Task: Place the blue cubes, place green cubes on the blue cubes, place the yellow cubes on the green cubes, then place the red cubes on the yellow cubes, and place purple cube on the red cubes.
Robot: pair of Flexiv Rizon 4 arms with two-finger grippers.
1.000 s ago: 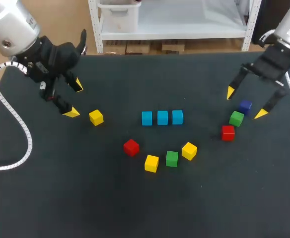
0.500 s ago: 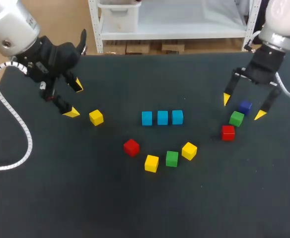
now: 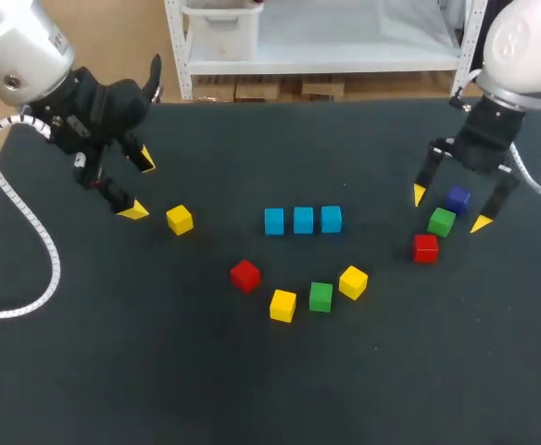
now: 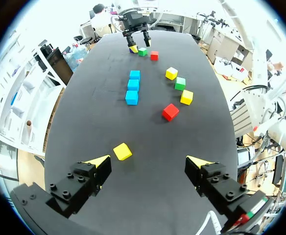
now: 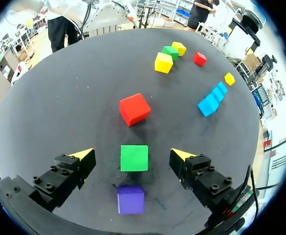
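Observation:
Three blue cubes lie in a row at mid-table. In front of them sit a red cube, a yellow cube, a green cube and another yellow cube. A lone yellow cube lies just right of my open left gripper, a little ahead of it in the left wrist view. My right gripper hangs open over a purple cube and a green cube, the green one between its fingertips. A red cube lies just beyond.
The dark table has bare room along its front and at the left rear. A white coiled cable from the left arm hangs over the table's left edge.
My right gripper has moved left and down toward the purple and green cubes, turning so its fingers straddle them. The left arm and all cubes are unchanged.

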